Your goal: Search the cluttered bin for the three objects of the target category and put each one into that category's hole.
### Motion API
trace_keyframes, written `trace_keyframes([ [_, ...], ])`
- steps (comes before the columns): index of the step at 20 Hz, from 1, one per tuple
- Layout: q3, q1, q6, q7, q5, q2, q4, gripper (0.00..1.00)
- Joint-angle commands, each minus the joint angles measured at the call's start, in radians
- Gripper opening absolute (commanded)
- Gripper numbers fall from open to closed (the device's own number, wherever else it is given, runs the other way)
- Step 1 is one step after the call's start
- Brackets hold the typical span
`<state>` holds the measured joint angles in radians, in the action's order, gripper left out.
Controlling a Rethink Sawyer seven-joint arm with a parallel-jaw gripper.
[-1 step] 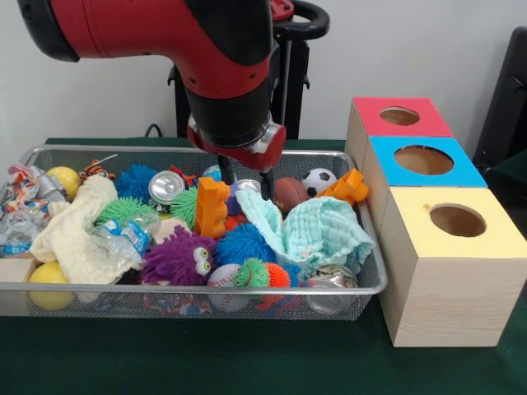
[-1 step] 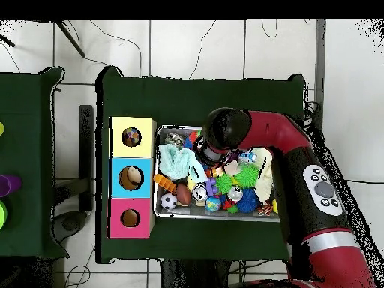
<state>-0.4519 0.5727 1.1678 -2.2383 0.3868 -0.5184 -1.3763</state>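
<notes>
The arm has its gripper (image 1: 244, 183) above the toys toward the near side of the wire bin (image 1: 362, 290), the two dark fingers standing well apart with nothing between them that I can make out, so it looks open nearly all the way and empty. Which category is wanted I can't tell from here, but if it is balls, two lie off to one side of the fingers in the front view: the brown football (image 1: 289, 193) beyond them, its long axis running roughly across the bin, and the soccer ball (image 1: 319, 180) a bit further on toward the boxes. A baseball (image 1: 223, 278) sits against the near wall, closer to the gripper, with a yellow ball (image 1: 62, 178) at the far corner. The mint cloth (image 1: 319, 234) is heaped right under and beside the fingers, and I'd judge it could snag. The front view shows the fingers and their height; the overhead view hides them under the arm's wrist, but it alone shows something already lying in the holes of the yellow box (image 2: 132, 137) and blue box (image 2: 131, 178).
</notes>
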Motion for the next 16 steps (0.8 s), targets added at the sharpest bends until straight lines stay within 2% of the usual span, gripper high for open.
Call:
trace_keyframes([
  [1,0.039,-0.003,-0.054,-0.032,-0.014,0.028,0.003,1.0],
  [6,0.04,0.019,-0.083,-0.019,-0.015,0.061,-0.002,1.0],
  [11,0.039,0.061,-0.153,0.026,0.004,0.096,-0.025,1.0],
  [16,0.039,0.093,-0.233,0.07,0.038,0.155,-0.015,1.0],
])
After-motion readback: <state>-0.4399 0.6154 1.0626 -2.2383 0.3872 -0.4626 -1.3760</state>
